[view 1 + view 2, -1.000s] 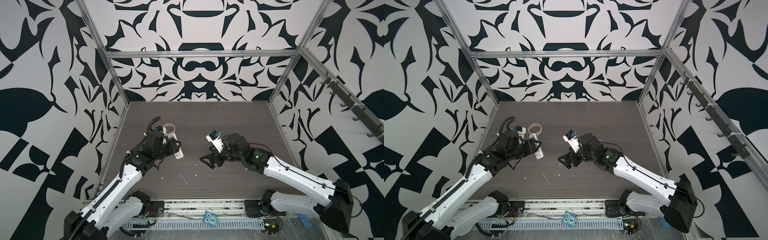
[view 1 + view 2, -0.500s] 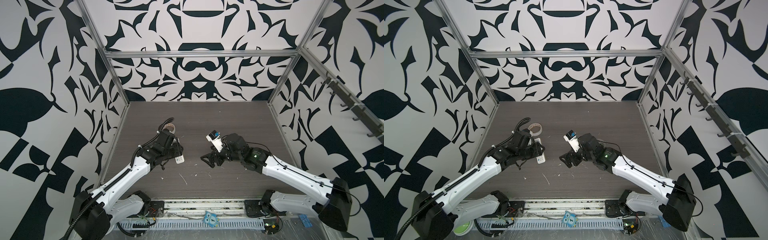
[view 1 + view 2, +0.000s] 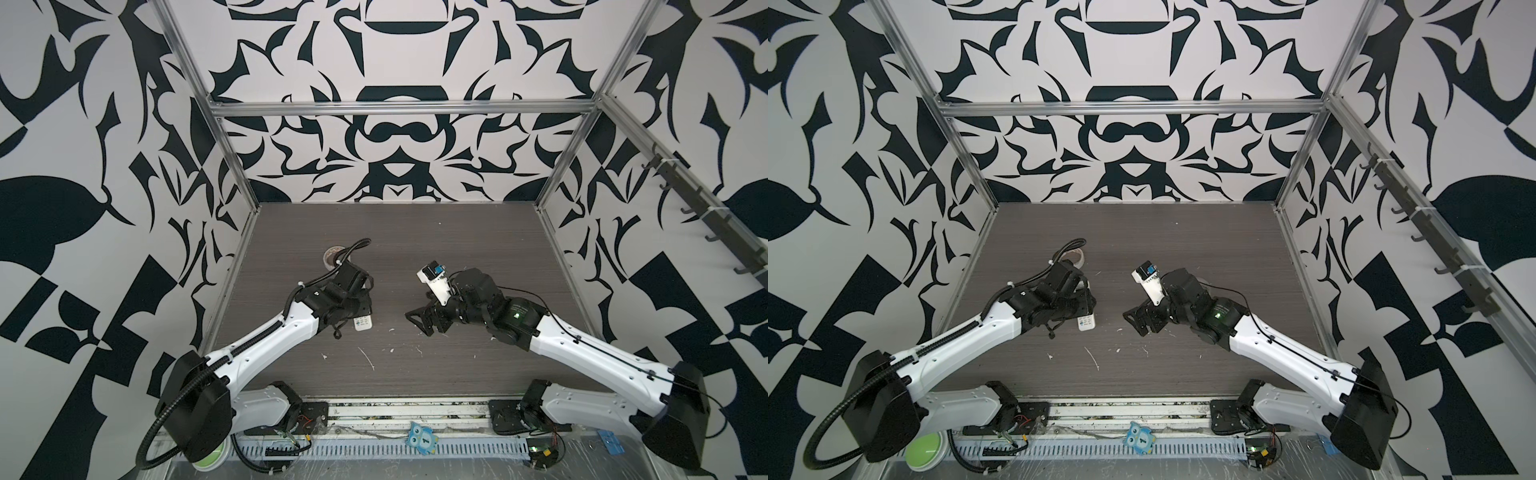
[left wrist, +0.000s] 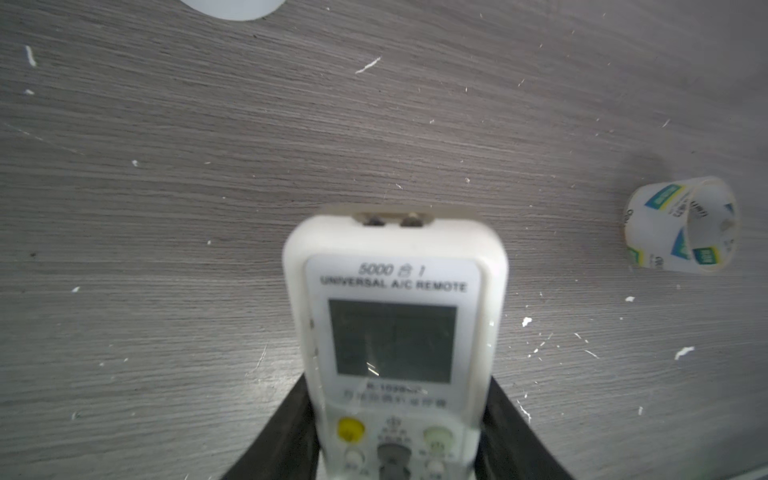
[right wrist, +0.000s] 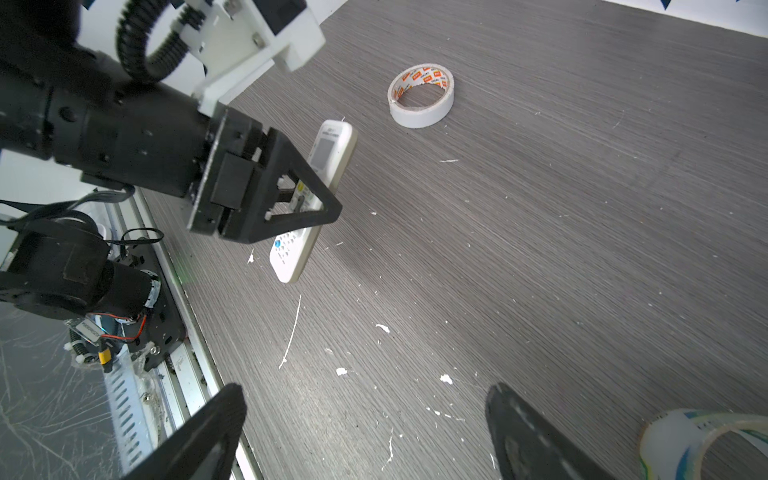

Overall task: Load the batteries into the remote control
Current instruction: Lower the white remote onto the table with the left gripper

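Observation:
The remote control [image 4: 395,332] is a slim white unit with a grey display above coloured buttons. My left gripper [image 4: 395,436] is shut on its two long sides at the button rows. In both top views its free end [image 3: 363,323] sticks out below the left gripper [image 3: 358,309], left of the table's middle. The right wrist view shows the remote control [image 5: 332,145] held tilted above the table. My right gripper [image 5: 365,399] stands open and empty to the right [image 3: 424,320], its fingers pointing toward the remote. The batteries are out of view.
A white tape roll with orange print [image 5: 420,96] lies behind the left gripper [image 3: 333,259]. A clear tape roll with blue and yellow print [image 4: 681,224] lies by my right gripper [image 5: 702,440]. White scraps [image 3: 368,357] dot the dark wood-grain table [image 3: 415,241].
My left arm has carried the remote a little toward the table's middle and front, away from the white tape roll. The right gripper has stayed open and nearly still.

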